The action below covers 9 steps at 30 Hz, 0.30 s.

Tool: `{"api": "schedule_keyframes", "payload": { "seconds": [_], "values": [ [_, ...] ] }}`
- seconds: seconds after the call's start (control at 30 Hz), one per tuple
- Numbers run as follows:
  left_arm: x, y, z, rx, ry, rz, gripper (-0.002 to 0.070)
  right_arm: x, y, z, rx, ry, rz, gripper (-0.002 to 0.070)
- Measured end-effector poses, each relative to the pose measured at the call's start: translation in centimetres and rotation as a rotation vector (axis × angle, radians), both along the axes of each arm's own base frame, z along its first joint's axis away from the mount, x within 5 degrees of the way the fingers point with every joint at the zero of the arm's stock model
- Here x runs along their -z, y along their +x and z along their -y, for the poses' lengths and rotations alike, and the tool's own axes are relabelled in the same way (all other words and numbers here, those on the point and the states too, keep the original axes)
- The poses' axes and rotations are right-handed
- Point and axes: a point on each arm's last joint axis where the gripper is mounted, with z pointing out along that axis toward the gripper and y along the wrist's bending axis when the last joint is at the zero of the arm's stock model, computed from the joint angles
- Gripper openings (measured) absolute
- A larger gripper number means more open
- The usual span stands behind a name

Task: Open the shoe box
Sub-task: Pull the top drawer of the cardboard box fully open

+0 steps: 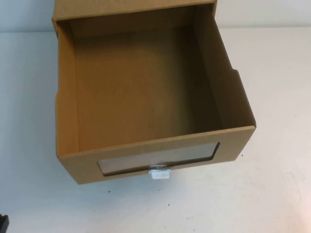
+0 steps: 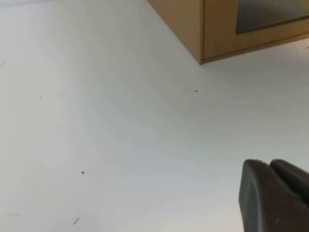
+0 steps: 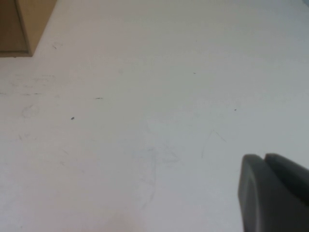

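The brown cardboard shoe box (image 1: 146, 82) stands open in the middle of the table, its drawer pulled out from the sleeve at the far side and its inside empty. Its front wall has a clear window (image 1: 160, 159) and a small white tab (image 1: 160, 172). My left gripper (image 2: 268, 164) hovers over bare table near the box's front left corner (image 2: 202, 48), fingers pressed together, holding nothing. My right gripper (image 3: 264, 158) hangs over bare table off the box's right corner (image 3: 21, 29), shut and empty. Neither arm reaches into the high view except a dark bit at the bottom left corner (image 1: 3, 222).
White table (image 1: 272, 194) surrounds the box, with a few small dark specks (image 2: 82, 172) and faint scratches (image 3: 154, 164) on it.
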Motion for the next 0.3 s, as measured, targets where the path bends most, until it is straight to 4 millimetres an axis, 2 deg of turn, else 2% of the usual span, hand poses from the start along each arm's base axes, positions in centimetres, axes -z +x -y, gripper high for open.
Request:
{"api": "schedule_keyframes", "payload": {
  "seconds": [0.3],
  "values": [
    [0.08,-0.04,0.00,0.001,0.001,-0.008,-0.0005,0.00,0.00,0.00,0.000,0.000,0.000,-0.0014]
  ]
}}
